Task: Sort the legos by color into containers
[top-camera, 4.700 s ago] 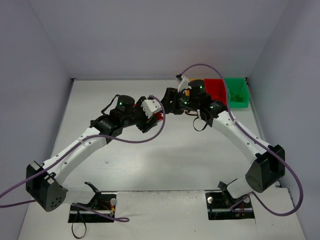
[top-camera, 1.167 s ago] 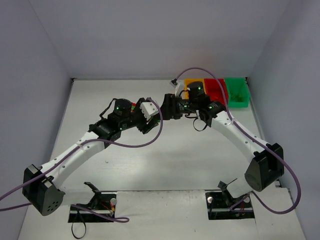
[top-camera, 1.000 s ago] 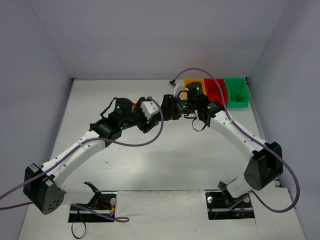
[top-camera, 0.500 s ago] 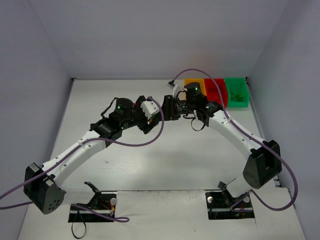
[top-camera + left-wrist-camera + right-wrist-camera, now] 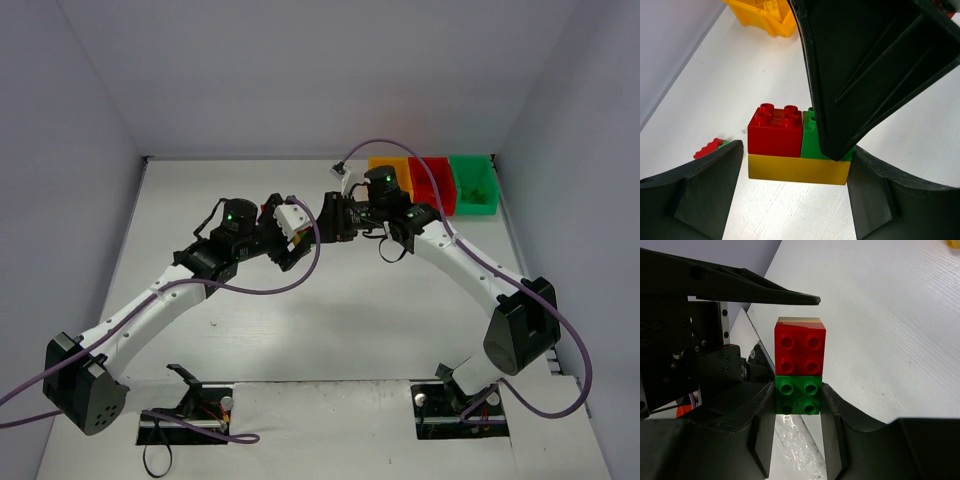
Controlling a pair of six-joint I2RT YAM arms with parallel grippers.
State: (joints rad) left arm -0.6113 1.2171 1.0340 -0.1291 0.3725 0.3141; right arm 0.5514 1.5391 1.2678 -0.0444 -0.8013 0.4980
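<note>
A stack of legos is held off the table between both grippers: a long yellow brick (image 5: 797, 170) with a red brick (image 5: 775, 132) and a green brick (image 5: 798, 395) side by side on top. My left gripper (image 5: 792, 167) is shut on the yellow brick's ends. My right gripper (image 5: 798, 400) is shut on the green brick, and the red brick (image 5: 800, 347) lies beyond it. In the top view the grippers meet at mid-table, left (image 5: 298, 228) and right (image 5: 326, 217); the stack is hidden there. The yellow-orange (image 5: 385, 168), red (image 5: 430, 180) and green (image 5: 472, 183) containers stand at the back right.
A small red and green lego pair (image 5: 710, 148) lies on the table left of the stack. The yellow-orange bin (image 5: 762, 12) shows at the top of the left wrist view. Purple cables loop over both arms. Walls enclose the table on three sides.
The right gripper, now shut on the stack, has shifted slightly toward the front, away from the bins. The right wrist has uncovered more of the yellow-orange bin.
</note>
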